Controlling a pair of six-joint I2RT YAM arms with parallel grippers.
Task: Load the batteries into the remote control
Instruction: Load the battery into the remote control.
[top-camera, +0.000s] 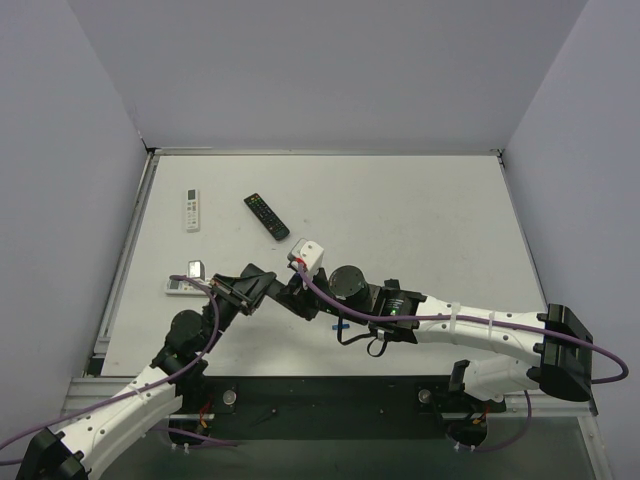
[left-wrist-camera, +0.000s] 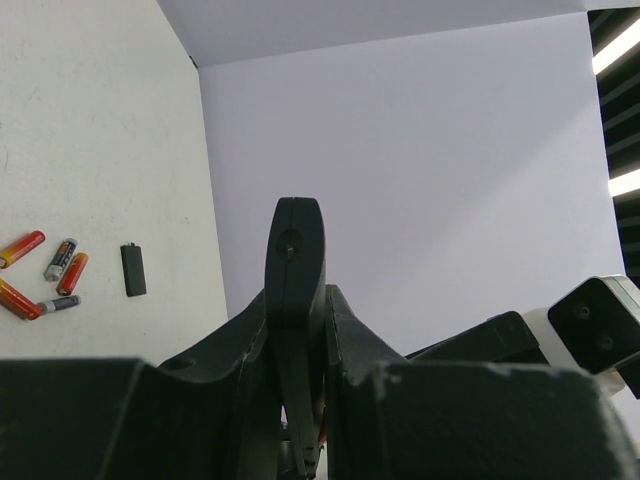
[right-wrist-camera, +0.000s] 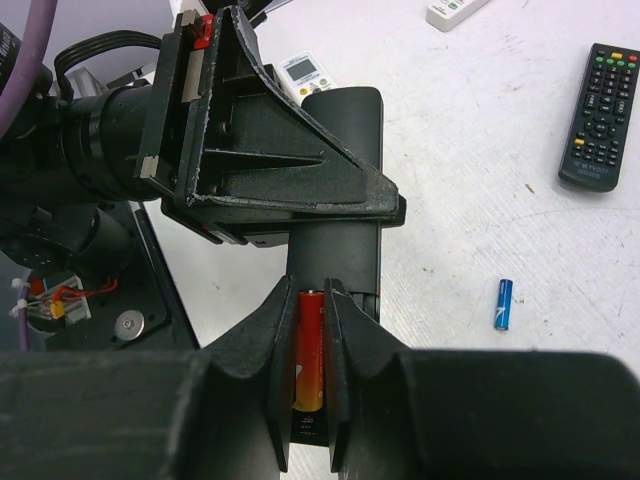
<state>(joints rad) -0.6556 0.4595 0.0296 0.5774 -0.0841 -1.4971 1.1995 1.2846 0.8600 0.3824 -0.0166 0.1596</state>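
- Right pincer (right-wrist-camera: 308, 298) fills the foreground of its wrist view. Its two dark fingers (right-wrist-camera: 270, 340) are pressed onto a red-orange battery (right-wrist-camera: 308, 350) that sits lengthwise between them.
- Directly beneath that battery is the near end of the black remote control (right-wrist-camera: 342, 125), a slim matte bar running away from the camera. Whether the battery touches the remote cannot be told.
- Left pincer (left-wrist-camera: 296, 330) is clamped on the black remote control partway along its length. In the left wrist view the remote shows edge-on, rising between the two jaws against a pale wall.
- One blue battery (right-wrist-camera: 505, 304) lies alone on the white worktop (right-wrist-camera: 470, 200), a little to the right of the held remote in the right wrist view.
- Five loose batteries (left-wrist-camera: 60, 259), mostly red-orange, lie clustered on the worktop at the left edge of the left wrist view.
- Just beside that cluster, not touching it, lies the small black back cover (left-wrist-camera: 133, 270).
- Farther back on the worktop lies a black remote with coloured buttons (top-camera: 266, 216).
- To its left, well apart, lies a white remote (top-camera: 192, 210).
- Close to the left arm lies a second white remote (top-camera: 181, 287) with a small display.
- Seen from above, both arms reach inward and their pincers meet near the middle of the worktop.
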